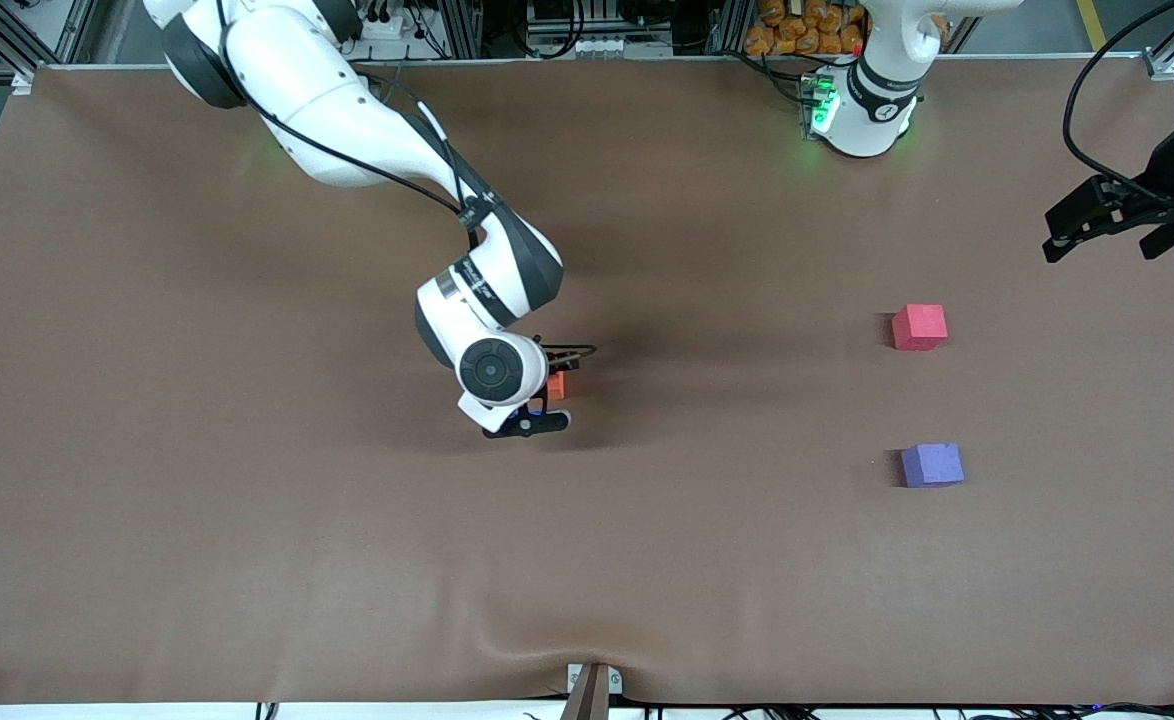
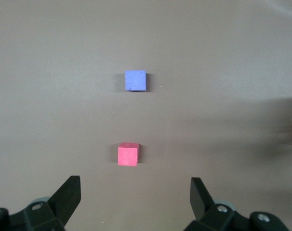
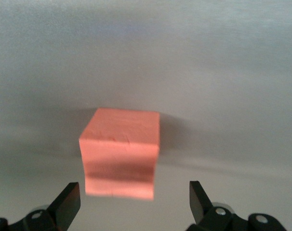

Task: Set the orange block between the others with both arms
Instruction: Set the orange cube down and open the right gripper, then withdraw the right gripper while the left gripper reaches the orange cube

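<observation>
Currently: orange block [image 3: 121, 151] on table, centred between spread right gripper [image 3: 131, 202] jaws | left gripper [image 2: 134, 199] open, waiting above red-pink cube [image 2: 128, 154].

The small matte orange foam cube [image 1: 556, 385] is set mid-desk; the red-pink foam cube [image 1: 919, 327] and, nearer the front camera, the purple-blue foam cube [image 1: 932, 465] are placed toward the left arm's end.

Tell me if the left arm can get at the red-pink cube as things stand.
Probably yes: the left gripper hangs open over the table's edge, and bare cloth lies between it and the red-pink cube.
</observation>
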You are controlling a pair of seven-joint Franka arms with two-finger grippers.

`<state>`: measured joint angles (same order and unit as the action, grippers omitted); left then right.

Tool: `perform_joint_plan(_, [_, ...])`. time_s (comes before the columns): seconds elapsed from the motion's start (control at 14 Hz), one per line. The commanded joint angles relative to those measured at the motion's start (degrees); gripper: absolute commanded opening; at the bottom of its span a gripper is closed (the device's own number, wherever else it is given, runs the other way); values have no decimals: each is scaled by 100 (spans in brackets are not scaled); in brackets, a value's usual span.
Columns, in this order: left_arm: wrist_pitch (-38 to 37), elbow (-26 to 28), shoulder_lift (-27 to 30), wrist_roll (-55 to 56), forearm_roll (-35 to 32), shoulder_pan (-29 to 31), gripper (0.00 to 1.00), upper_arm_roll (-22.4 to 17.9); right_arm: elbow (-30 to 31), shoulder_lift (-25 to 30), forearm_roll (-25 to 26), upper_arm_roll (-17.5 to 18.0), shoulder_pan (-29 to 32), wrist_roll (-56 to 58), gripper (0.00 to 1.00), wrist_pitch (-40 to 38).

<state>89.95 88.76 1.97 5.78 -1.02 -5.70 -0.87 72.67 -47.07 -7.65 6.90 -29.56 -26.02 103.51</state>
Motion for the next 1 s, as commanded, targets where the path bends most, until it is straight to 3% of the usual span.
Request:
perform_joint_plan(0.0, [-30,-52,-65,55,-30,-36,100,69,80,609,9,57,301,-35,100,-340])
perform_joint_plan(0.5, [224,-87,-337,63,-21,-115,100,341,273,1445,44,22,1548,1581,100,-1938])
perform_joint_plan(0.93, [734,-105,-872,238,-21,-133,100,894,203,1981,114,-4,2410,1917,100,-2318])
